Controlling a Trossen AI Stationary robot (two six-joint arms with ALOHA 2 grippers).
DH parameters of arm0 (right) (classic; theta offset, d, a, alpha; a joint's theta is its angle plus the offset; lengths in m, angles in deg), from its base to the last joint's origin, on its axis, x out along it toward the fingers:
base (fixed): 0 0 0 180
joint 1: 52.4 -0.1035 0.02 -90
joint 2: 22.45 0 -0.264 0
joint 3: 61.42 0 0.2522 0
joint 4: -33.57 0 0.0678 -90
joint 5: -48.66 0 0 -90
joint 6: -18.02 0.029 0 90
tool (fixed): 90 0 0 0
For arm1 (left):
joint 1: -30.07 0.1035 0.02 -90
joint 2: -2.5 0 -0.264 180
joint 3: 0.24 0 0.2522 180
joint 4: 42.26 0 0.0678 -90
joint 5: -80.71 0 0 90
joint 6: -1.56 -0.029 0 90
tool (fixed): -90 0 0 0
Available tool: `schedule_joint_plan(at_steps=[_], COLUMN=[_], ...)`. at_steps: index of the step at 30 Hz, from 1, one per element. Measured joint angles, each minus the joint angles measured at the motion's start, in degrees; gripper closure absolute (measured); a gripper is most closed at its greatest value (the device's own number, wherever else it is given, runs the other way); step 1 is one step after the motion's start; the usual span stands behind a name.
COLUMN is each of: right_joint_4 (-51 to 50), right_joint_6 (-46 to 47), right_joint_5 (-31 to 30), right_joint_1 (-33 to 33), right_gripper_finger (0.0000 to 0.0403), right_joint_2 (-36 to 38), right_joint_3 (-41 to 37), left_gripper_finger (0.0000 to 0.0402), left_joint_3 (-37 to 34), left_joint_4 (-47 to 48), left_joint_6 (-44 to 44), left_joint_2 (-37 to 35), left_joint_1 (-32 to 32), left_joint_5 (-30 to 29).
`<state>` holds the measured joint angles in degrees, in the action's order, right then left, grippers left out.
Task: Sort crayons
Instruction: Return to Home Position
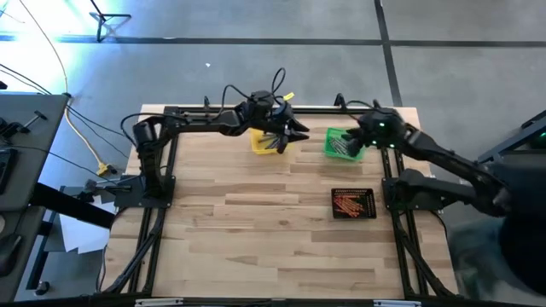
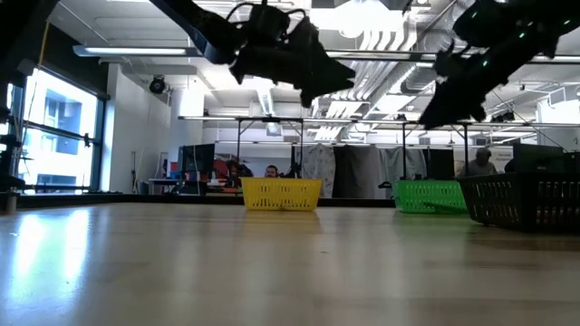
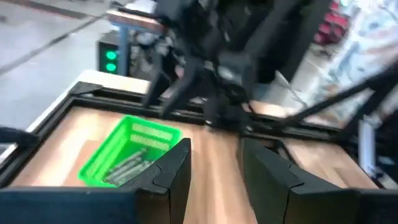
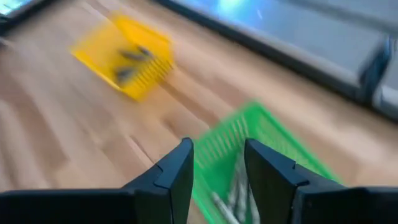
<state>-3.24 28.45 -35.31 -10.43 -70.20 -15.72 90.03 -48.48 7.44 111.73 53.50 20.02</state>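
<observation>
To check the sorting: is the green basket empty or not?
Not empty. The left wrist view shows grey crayons lying inside the green basket.

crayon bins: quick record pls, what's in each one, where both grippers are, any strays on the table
yellow bin: a few dark crayons
green bin: grey crayons
black bin: orange crayons
left gripper: open, empty, raised above the yellow bin
right gripper: open, empty, raised above the green bin
strays: none visible on the table
</observation>
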Motion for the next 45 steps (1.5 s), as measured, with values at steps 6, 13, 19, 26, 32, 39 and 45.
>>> schedule_joint_plan(at_steps=[6,13,19,26,32,39,45], right_joint_4=[2.69,17.92,27.85,32.96,38.81,40.02,35.59], right_joint_6=[-4.47,-0.22,4.12,4.39,5.70,5.26,7.33], right_joint_5=[6.59,9.57,11.13,11.11,10.94,10.60,10.62], right_joint_1=[0.04,-0.01,-0.02,-0.02,-0.02,-0.06,-0.06], right_gripper_finger=[0.0265,0.0265,0.0265,0.0265,0.0265,0.0265,0.0265], right_joint_2=[12.69,25.21,30.27,32.13,32.13,32.10,32.09], right_joint_3=[-1.83,-14.02,-21.07,-26.64,-30.31,-31.37,-31.38], left_gripper_finger=[0.0275,0.0275,0.0275,0.0275,0.0275,0.0275,0.0275], left_joint_3=[-3.67,-15.46,-24.06,-32.48,-37.16,-38.41,-38.39], left_joint_4=[12.21,15.20,14.89,14.21,13.76,15.27,15.86], left_joint_6=[-8.64,-10.45,-8.99,-7.99,-7.47,-6.99,-7.03], left_joint_2=[-7.96,-20.89,-31.96,-42.32,-49.48,-53.81,-54.18], left_joint_1=[1.10,1.74,1.69,1.55,1.54,1.54,1.54], left_joint_5=[0.96,-7.24,-13.41,-20.50,-22.64,-22.63,-22.63])
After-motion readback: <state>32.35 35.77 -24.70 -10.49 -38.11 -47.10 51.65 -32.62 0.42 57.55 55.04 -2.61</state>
